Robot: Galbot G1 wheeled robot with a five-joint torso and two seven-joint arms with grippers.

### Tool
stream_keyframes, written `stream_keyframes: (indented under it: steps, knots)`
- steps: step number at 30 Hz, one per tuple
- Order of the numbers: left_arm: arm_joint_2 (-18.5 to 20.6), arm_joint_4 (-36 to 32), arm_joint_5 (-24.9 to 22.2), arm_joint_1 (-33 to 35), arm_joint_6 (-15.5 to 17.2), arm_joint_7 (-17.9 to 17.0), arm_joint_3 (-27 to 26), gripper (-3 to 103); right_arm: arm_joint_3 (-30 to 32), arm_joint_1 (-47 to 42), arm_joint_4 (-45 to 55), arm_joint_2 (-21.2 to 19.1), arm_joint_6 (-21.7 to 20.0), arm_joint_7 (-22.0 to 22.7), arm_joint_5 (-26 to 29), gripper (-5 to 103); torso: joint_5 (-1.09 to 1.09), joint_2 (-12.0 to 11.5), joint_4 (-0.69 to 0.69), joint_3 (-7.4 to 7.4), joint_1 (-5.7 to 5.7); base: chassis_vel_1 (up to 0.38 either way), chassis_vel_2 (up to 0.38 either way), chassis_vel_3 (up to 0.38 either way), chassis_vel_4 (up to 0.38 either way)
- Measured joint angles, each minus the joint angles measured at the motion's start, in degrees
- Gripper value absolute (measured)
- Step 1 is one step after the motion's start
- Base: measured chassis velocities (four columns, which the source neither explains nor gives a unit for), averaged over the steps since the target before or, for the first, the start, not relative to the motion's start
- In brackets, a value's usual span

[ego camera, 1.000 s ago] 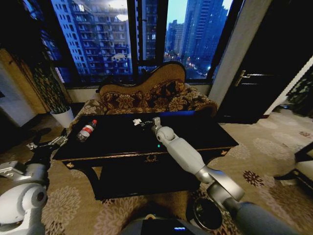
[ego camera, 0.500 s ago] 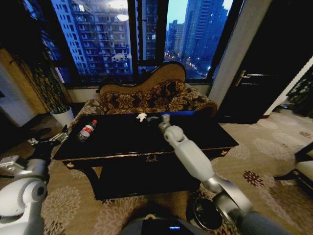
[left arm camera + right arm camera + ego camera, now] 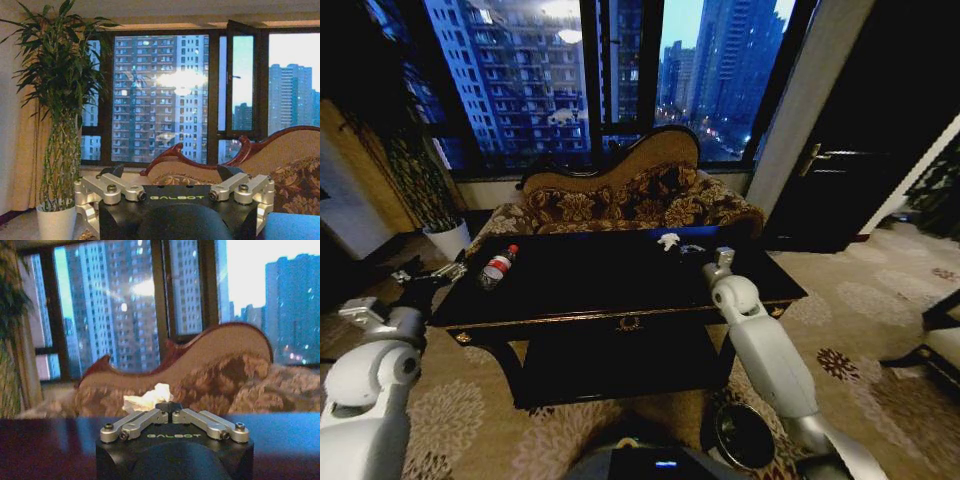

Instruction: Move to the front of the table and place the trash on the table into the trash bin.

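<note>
Head view: compared with a second ago, I saw the right arm had swung from the table's middle toward its right end; the right gripper [image 3: 695, 249] now sat above the far right part of the black table [image 3: 570, 290]. The white paper wad [image 3: 668, 240] had travelled with it, from the centre to just left of the gripper tip, at the table's far edge. The plastic bottle [image 3: 498, 267] with red cap lay unmoved near the left end. The left gripper [image 3: 438, 272] hovered off the table's left edge, at about the same height as before, close to the bottle but apart from it. The trash bin [image 3: 744, 436] stood on the carpet beside the right arm, below the table's near right corner.

Left wrist view: the left gripper [image 3: 175, 192] had its fingers [image 3: 105, 187] spread wide, nothing between them. A potted plant [image 3: 57, 125] and the sofa [image 3: 280, 160] stood beyond.

Right wrist view: the right gripper [image 3: 169, 407] was clenched, fingers meeting at the tips, with the paper wad [image 3: 147, 397] right at the tips; I couldn't tell if it was truly pinched or just behind them. The table surface [image 3: 45, 440] spread below.
</note>
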Motion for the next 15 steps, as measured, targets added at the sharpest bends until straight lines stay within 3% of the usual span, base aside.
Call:
stream_keyframes:
  steps: [8, 15]
  knots:
    - [0.2, 1.0, -0.2, -0.3, -1.1, -0.2, 0.8, 100, 0.7, -2.1, 0.0, 2.5, 5.4, 0.0, -2.9, 0, 0.00, 0.0, 0.00, 0.00, 0.00, 0.000, 0.000, 0.000, 0.000]
    - [0.6, 2.0, -1.2, -0.7, -2.8, -0.8, 1.3, 100, 1.0, -4.6, 1.3, 2.8, 6.8, 0.0, -6.6, 0, 0.00, 0.0, -0.01, 0.00, 0.00, 0.000, 0.000, 0.000, 0.000]
